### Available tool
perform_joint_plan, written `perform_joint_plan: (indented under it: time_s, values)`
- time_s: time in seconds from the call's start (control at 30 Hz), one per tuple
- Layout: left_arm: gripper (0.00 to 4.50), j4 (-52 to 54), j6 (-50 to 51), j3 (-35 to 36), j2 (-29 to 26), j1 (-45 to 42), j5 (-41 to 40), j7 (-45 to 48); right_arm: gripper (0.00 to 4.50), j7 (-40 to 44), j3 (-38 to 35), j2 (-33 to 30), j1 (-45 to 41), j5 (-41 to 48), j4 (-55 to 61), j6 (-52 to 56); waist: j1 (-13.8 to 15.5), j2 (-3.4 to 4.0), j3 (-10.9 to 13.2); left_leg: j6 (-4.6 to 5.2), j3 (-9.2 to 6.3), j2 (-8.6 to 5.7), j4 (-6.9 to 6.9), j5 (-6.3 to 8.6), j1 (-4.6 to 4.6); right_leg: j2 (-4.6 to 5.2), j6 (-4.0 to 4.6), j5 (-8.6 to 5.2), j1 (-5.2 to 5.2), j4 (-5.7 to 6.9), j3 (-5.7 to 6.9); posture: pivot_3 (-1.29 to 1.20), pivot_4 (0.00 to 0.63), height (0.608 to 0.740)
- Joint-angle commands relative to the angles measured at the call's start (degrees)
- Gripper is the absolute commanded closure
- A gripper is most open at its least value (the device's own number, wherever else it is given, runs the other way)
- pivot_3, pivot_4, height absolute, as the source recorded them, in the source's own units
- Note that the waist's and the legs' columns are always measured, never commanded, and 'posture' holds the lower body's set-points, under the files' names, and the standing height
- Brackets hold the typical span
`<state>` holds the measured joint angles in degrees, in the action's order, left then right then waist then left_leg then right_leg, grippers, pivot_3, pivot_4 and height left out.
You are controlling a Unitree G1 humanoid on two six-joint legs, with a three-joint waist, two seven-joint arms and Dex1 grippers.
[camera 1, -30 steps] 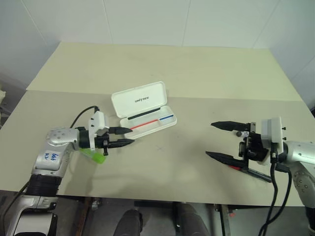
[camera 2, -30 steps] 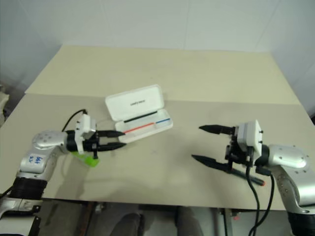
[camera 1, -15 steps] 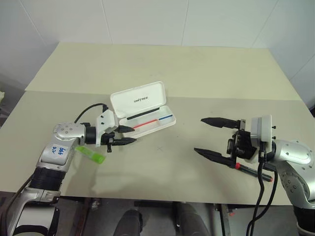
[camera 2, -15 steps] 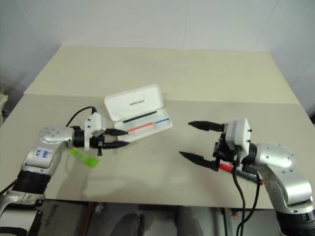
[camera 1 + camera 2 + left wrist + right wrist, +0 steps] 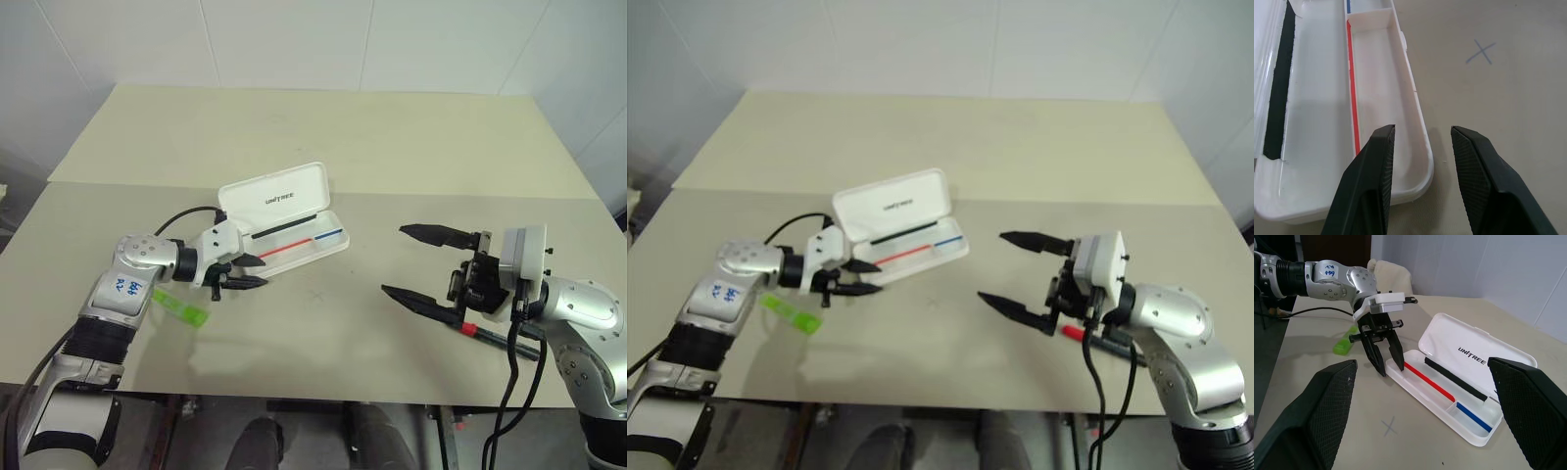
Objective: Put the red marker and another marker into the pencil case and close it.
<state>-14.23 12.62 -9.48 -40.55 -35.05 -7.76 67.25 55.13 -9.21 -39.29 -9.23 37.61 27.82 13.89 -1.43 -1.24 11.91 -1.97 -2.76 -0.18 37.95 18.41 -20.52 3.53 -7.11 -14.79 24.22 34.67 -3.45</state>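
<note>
Left of centre in the head views lies the open white pencil case, its lid printed "UNITREE", tray striped red and blue. At its near end the left gripper hovers part open and empty, the green marker lying lower left. Lower right, the right gripper gapes wide, empty, over the red marker.

Beige table with three items

Open pencil case near centre; green marker at eight o'clock of it; red marker at four o'clock, well apart.
</note>
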Motion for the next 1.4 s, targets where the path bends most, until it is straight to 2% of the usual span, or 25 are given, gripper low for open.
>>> perform_joint_plan:
  time_s: [0.03, 0.63, 0.83, 1.13, 1.4]
  values:
    - [2.69, -0.3, 0.6, -0.6, -0.4, -1.8, 0.8, 1.2, 0.0, -1.1, -0.6, 0.5, -0.6, 0.4, 2.5, -0.6, 0.0, 0.0, 0.0, 0.0, 0.0, 0.0, 0.0, 0.0, 0.0, 0.0, 0.0, 0.0, 0.0, 0.01, 0.0, 0.0, 0.15, 0.74]
    - [2.69, 1.0, 2.9, -8.2, -2.7, -7.2, 8.6, 7.0, 0.0, -1.4, -0.2, 1.2, -4.9, 0.0, 1.2, -0.8, -0.1, 0.0, 0.0, 0.01, 0.02, 0.0, 0.04, 0.0, -0.05, -0.03, 0.02, -0.01, 0.1, 0.13, -0.03, 0.0, 0.15, 0.74]
    - [4.48, 1.3, 2.1, -8.8, -2.7, -7.8, 9.8, 7.9, 0.0, -1.5, -0.4, 1.1, -5.8, 0.0, 1.1, -0.7, -0.1, 0.01, 0.0, 0.01, 0.03, 0.0, 0.04, 0.0, -0.05, -0.03, 0.03, -0.02, 0.12, 0.17, -0.03, 0.0, 0.15, 0.74]
    - [4.48, 3.0, 1.6, -8.2, -1.2, -7.8, 9.7, 7.9, 0.0, -1.1, -0.6, 0.8, -6.1, 0.0, 0.6, -0.5, 0.1, 0.0, 0.0, 0.03, 0.01, -0.03, 0.13, -0.02, -0.07, -0.01, 0.03, -0.02, 0.11, 0.27, -0.04, 0.0, 0.15, 0.74]
    - [4.48, 8.7, -3.1, -6.1, 1.4, -6.7, 3.9, 11.1, 0.0, 0.6, -1.4, -0.3, -5.3, 0.1, -1.0, -0.4, 1.1, 0.0, 0.0, 0.03, 0.0, -0.04, 0.15, -0.02, -0.22, 0.01, 0.01, -0.01, 0.23, 0.27, -0.03, 0.0, 0.15, 0.74]
